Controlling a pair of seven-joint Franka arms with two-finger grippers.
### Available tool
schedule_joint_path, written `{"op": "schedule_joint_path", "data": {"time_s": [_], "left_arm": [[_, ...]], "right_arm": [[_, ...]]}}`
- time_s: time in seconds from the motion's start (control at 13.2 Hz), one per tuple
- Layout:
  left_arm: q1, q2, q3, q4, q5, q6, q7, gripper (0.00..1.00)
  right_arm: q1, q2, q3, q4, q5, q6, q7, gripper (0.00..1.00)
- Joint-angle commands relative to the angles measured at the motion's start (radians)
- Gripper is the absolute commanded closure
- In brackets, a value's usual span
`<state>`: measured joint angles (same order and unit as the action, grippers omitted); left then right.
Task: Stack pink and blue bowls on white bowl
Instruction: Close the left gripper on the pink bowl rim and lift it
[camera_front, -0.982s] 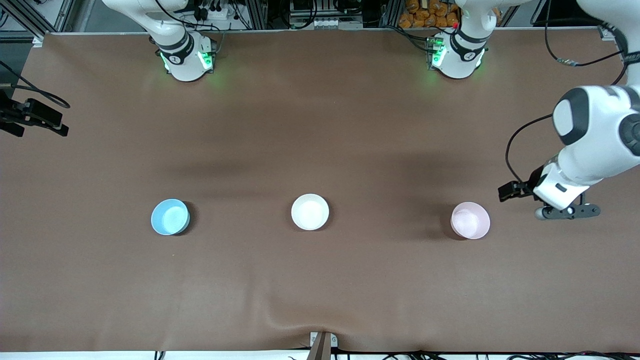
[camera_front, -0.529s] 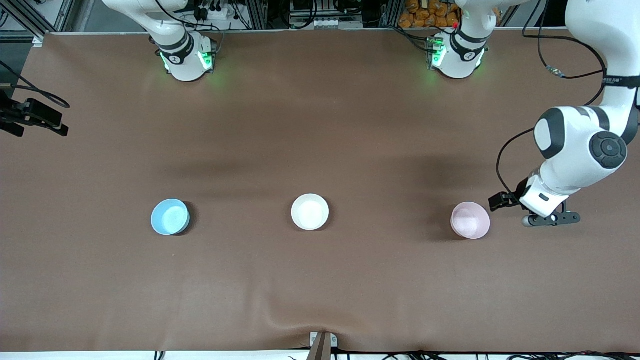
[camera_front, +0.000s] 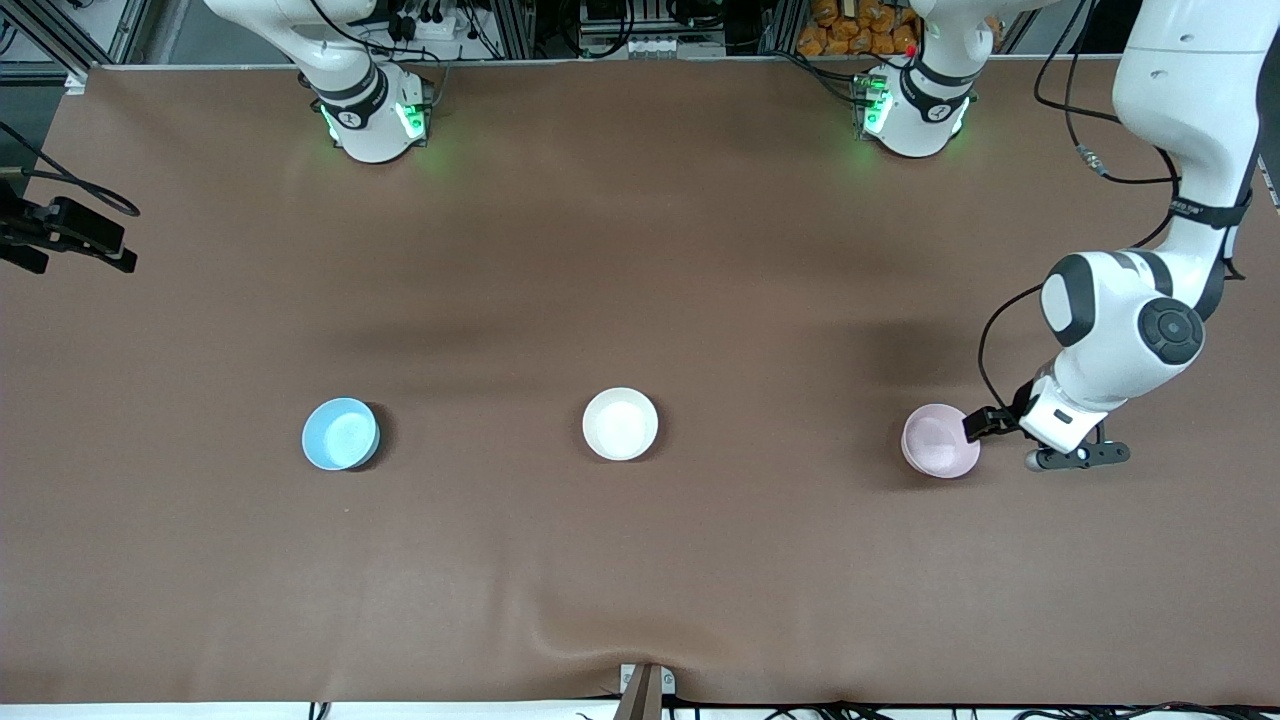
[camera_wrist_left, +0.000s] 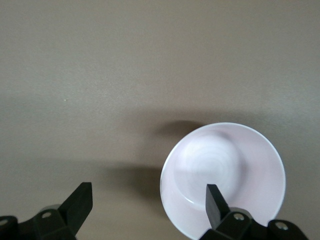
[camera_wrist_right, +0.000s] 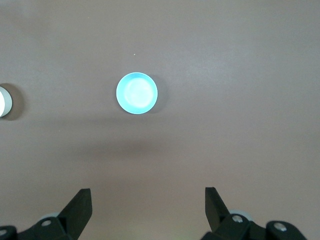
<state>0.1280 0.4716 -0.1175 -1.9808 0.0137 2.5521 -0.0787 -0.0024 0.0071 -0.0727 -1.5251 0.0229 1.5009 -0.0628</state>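
Observation:
Three bowls stand in a row on the brown table. The blue bowl (camera_front: 340, 433) is toward the right arm's end, the white bowl (camera_front: 620, 424) in the middle, the pink bowl (camera_front: 940, 441) toward the left arm's end. My left gripper (camera_front: 1075, 457) hangs open just beside the pink bowl, on the side toward the left arm's end. In the left wrist view the pink bowl (camera_wrist_left: 222, 177) shows past one fingertip (camera_wrist_left: 215, 200) of the open left gripper (camera_wrist_left: 148, 200). My right gripper (camera_wrist_right: 148, 202) is open, high over the table, with the blue bowl (camera_wrist_right: 136, 93) small below.
The brown mat (camera_front: 640, 560) covers the whole table, with a raised wrinkle at its front edge (camera_front: 600, 645). Both arm bases (camera_front: 370, 120) stand along the edge farthest from the front camera. A black device (camera_front: 70, 235) juts in at the right arm's end.
The left arm has swung inward and its gripper has come in close beside the pink bowl. The bowls have not moved.

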Motion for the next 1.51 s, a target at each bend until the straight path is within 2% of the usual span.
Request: {"op": "schedule_joint_path", "data": {"time_s": [0.0,0.23,0.53,0.91,1.21,1.44], "left_arm": [[0.004,0.031,-0.008,0.0,-0.009,0.039,-0.009,0.15],[-0.001,0.045,-0.011,0.002,-0.009,0.042,-0.009,0.4],[-0.004,0.061,-0.013,0.002,-0.009,0.042,-0.007,1.0],[-0.002,0.038,-0.03,-0.001,-0.009,0.033,0.004,1.0],[0.002,-0.023,-0.094,0.008,-0.015,-0.041,-0.032,1.0],[0.004,-0.057,-0.16,0.031,-0.017,-0.116,-0.139,1.0]], "right_arm": [[-0.005,0.007,0.004,0.02,0.0,-0.011,0.003,0.0],[-0.005,0.007,0.004,0.019,0.0,-0.011,0.003,0.0],[-0.005,0.007,0.004,0.02,0.0,-0.011,0.003,0.0],[-0.005,0.007,0.004,0.02,0.0,-0.011,0.003,0.0],[-0.005,0.007,0.004,0.017,0.0,-0.014,0.003,0.0],[-0.007,0.033,0.004,0.019,-0.001,-0.041,0.003,0.0]]}}
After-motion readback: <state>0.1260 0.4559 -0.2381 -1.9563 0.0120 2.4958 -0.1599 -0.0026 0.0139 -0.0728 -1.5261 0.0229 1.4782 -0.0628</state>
